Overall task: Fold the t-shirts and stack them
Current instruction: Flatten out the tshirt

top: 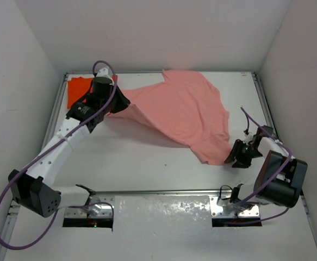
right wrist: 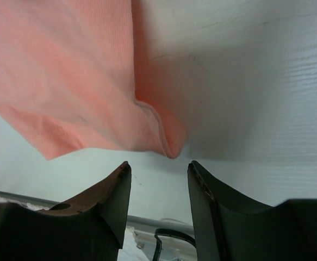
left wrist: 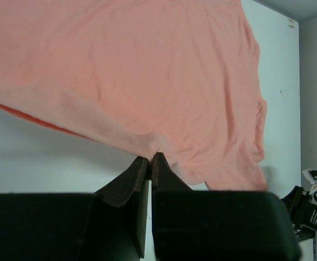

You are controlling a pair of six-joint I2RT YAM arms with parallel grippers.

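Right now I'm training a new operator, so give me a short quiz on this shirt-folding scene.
1. True or false: the left gripper is shut on the pink t-shirt.
2. The right gripper is: A) open, just short of the shirt's corner; B) shut on the shirt; C) shut, empty.
3. Fill in: the orange t-shirt lies at the table's far ____ corner.
Key: 1 true; 2 A; 3 left.
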